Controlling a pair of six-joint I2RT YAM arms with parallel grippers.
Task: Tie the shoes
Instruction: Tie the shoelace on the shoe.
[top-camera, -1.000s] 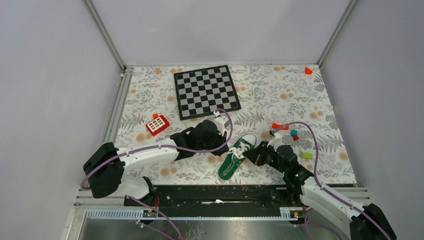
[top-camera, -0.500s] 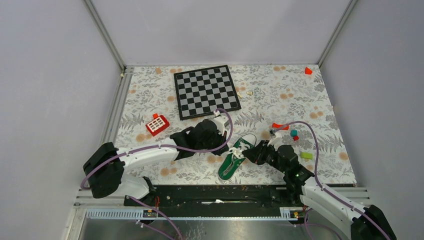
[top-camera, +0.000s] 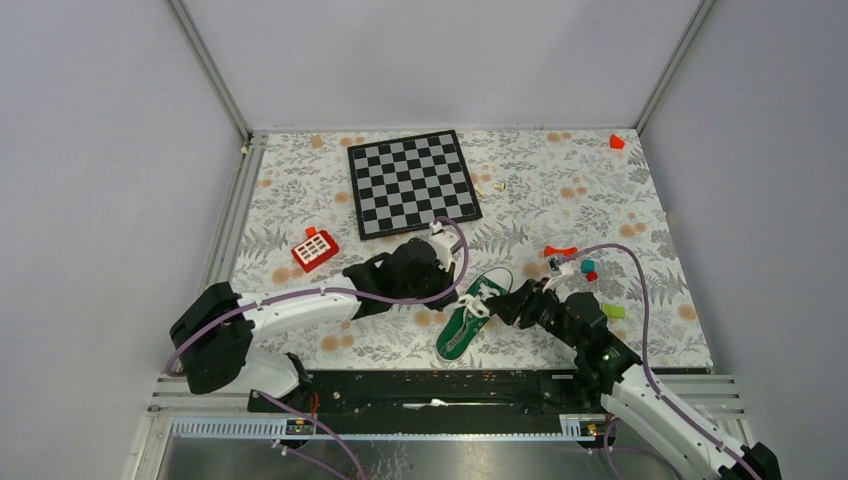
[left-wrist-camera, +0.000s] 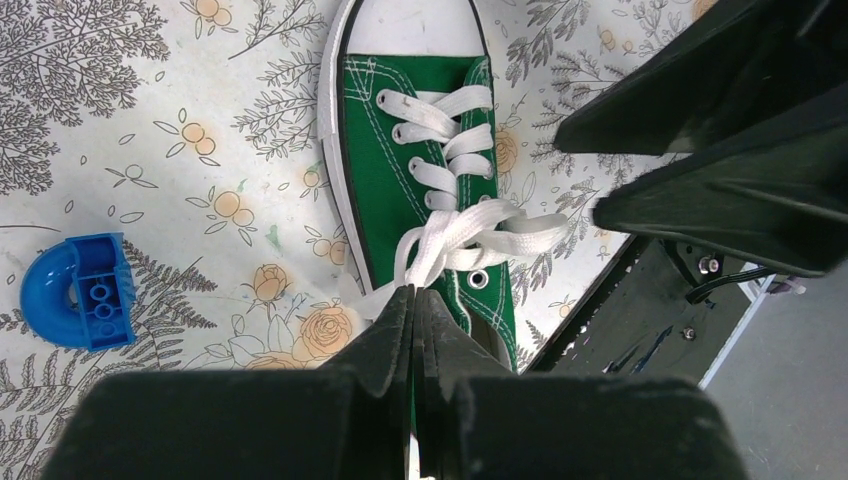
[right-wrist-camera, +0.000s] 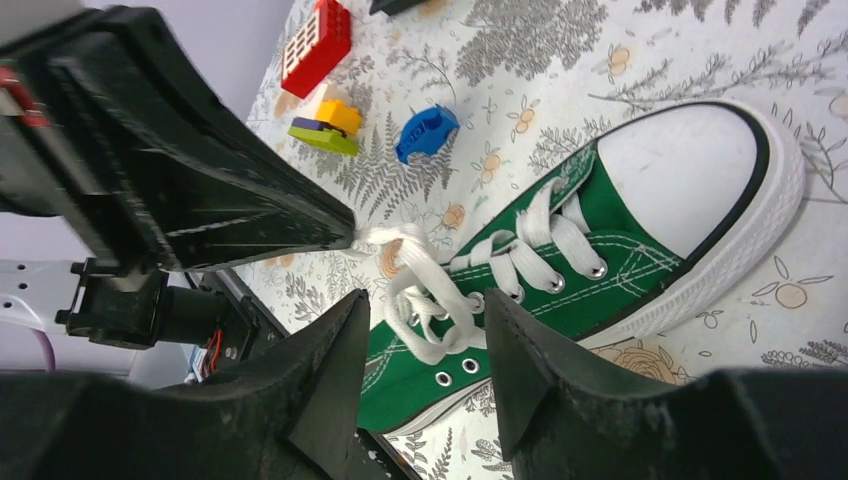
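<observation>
The shoe (top-camera: 473, 312) lies on the surface (top-camera: 560, 190) between my two claws, toe pointing away from my bases, heel toward them. Its laces (left-wrist-camera: 470, 230) are threaded but not tied: a loose tangle of white strands sits over the upper eyelets, just ahead of my left claw (left-wrist-camera: 413, 300).

That left claw is clenched on a lace. Its fingers are pressed together and a strand runs from their tips up into the tangle. My right claw (right-wrist-camera: 425, 300) is released, fingers spread wide, with the tangle showing in the gap between them (whether a finger already touches the lace I cannot tell).

Over the last second the shoe has not shifted, and my left arm has hardly moved. My right arm has changed: its wrist and forearm have swung outward, away from my left arm, while the claw tip stayed at the lacing. I read that as re-aiming the right claw for the second strand. I judge the knot barely begun, since one end is held and the other is not yet taken.

Beyond my left claw, on the side away from the shoe, lies a blue brick (left-wrist-camera: 85, 300). Farther off are a red brick (top-camera: 314, 249) and a chessboard (top-camera: 412, 183).
</observation>
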